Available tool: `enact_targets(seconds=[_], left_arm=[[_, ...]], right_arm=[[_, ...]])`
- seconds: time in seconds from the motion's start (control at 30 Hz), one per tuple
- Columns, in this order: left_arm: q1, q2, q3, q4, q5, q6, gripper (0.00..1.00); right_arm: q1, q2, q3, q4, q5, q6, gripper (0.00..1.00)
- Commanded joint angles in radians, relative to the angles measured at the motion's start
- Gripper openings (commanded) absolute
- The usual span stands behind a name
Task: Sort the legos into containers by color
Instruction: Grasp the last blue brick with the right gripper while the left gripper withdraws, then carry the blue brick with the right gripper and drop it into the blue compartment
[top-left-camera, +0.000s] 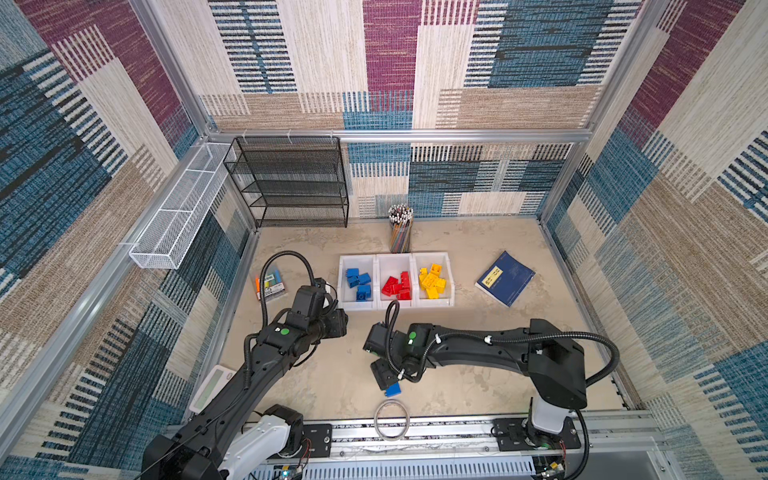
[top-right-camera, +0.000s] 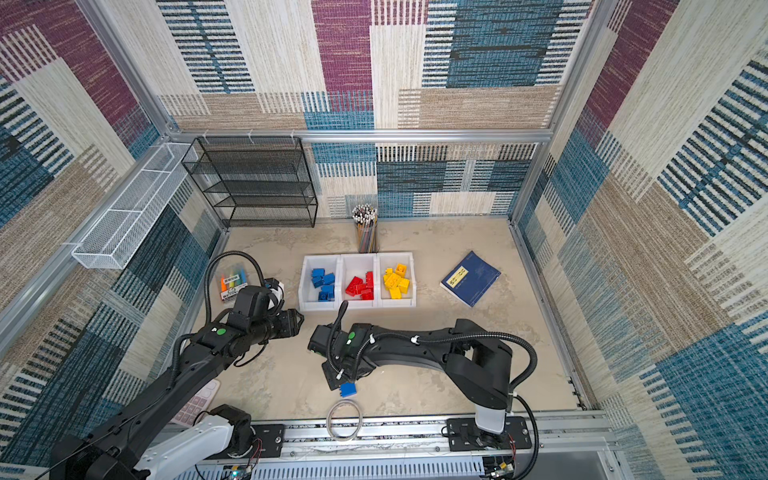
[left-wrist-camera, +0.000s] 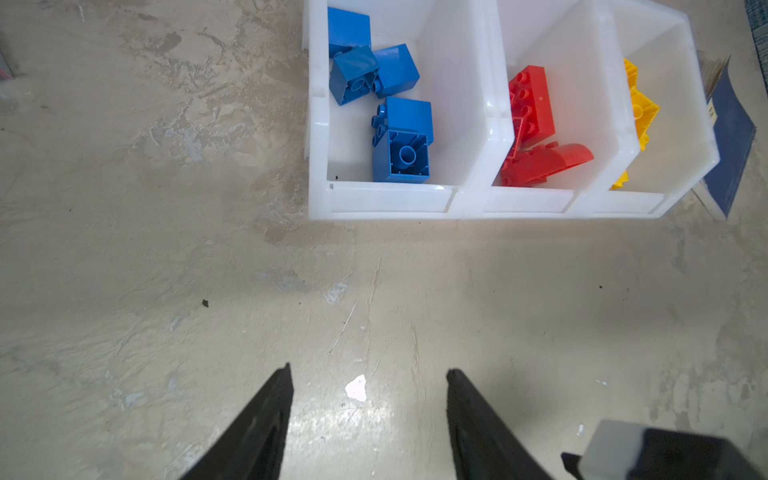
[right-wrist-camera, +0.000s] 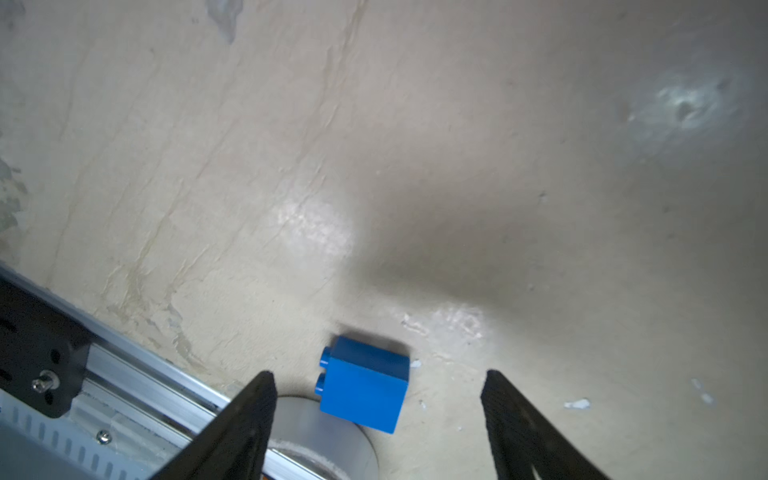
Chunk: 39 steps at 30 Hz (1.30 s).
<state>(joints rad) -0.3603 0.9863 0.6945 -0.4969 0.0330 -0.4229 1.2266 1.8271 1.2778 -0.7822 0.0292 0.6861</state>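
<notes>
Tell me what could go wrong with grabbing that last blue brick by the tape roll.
1. The blue brick lies on its side right beside the tape roll. The open right pincer may bump the roll or close skewed, letting the brick slip.
2. The blue bin is leftmost in a top view, and the open left pincer hangs before it, so the arms might collide on delivery.
</notes>
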Motion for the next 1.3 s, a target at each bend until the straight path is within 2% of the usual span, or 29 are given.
enact_targets(seconds=[0.0,0.2,0.83,0.97,1.13,1.27], left_arm=[[0.000,-0.017,-0.019,0.017,0.010,-0.025,0.62],[0.000,-0.047,-0.055,0.022,0.017,-0.039,0.62],[0.000,-0.062,-0.081,0.021,0.034,-0.034,0.62],[0.001,-0.058,-0.081,0.021,0.035,-0.035,0.62],[0.000,-0.064,-0.083,0.020,0.031,-0.036,0.62],[0.000,-0.057,-0.089,0.021,0.045,-0.045,0.62]], right_arm=[[0.021,0.021,0.012,-0.025,-0.019,0.042,0.79],[0.039,0.040,0.011,-0.033,-0.021,0.078,0.73],[0.043,0.130,0.070,-0.078,0.040,0.105,0.44],[0.043,0.135,0.083,-0.095,0.061,0.098,0.41],[0.027,0.116,0.121,-0.098,0.104,0.047,0.40],[-0.068,0.088,0.195,-0.084,0.145,-0.062,0.40]])
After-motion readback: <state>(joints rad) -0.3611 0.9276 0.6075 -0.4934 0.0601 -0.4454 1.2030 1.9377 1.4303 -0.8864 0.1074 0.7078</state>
